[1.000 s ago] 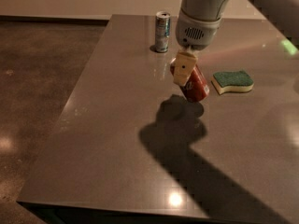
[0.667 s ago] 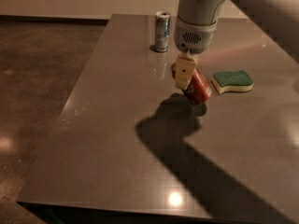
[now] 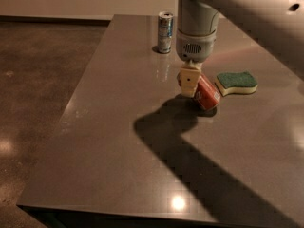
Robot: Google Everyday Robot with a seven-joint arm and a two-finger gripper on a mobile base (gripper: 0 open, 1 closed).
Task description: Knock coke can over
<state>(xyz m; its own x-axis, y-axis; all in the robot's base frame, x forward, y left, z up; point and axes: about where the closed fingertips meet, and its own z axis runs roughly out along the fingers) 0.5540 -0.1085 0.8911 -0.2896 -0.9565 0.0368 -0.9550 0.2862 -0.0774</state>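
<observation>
Three things sit on the grey counter (image 3: 118, 141): the coke can (image 3: 207, 94), a taller silver-and-blue can (image 3: 165, 32) and a green-topped sponge (image 3: 236, 83). My pincer (image 3: 188, 81) hangs low from the pale wrist over the middle of the counter, its cream tip right against the upper end of the coke can. Whether the pincer is spread or pressed together, I cannot tell. The coke can is tilted, no longer upright, leaning away from the pincer toward the sponge, which lies just beside it. The silver-and-blue can stands upright near the far edge, well apart from the coke can. My arm's dark shadow falls across the near counter.
</observation>
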